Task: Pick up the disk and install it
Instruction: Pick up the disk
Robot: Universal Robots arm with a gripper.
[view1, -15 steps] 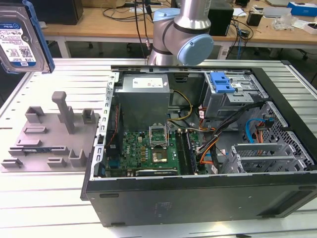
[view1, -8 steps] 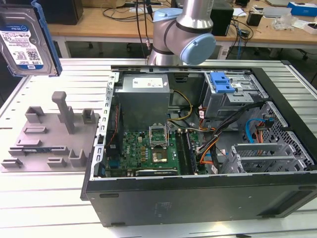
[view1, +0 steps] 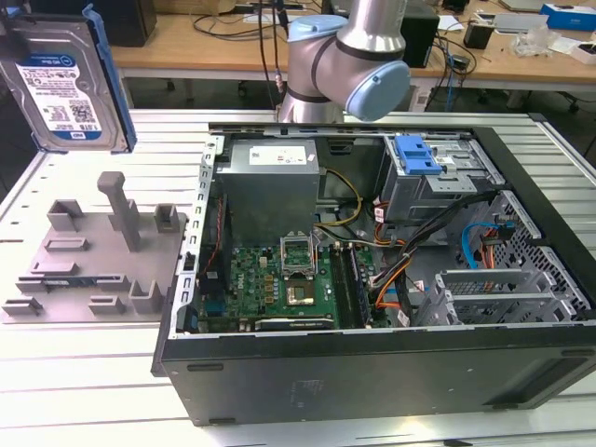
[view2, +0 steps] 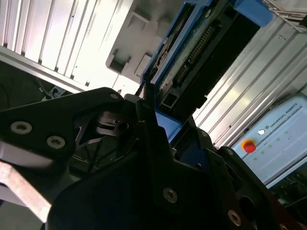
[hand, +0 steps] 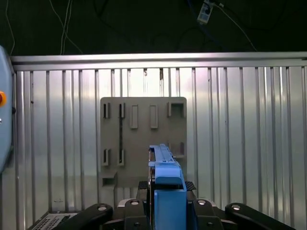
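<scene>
Ribbed table [view1: 93,372]; claw [hand: 165,194] clenched on disk [view1: 60,88] above grey fixture [view1: 84,270] — pickup done, install pending; cage [view1: 438,191] alignment likely exacting.

Both wrist views close on disk [hand: 165,191] [view2: 201,52]

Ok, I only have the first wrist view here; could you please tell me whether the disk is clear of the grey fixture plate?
Observer: Yes. In the exterior view the disk hangs in the air above the grey fixture plate, touching nothing on it.
Operator: Thank you. How is it oriented?
Observer: Nearly upright, with its label side toward the exterior camera.
Operator: And where is the computer case?
Observer: The open computer case lies at the exterior view's right of the plate.
</scene>
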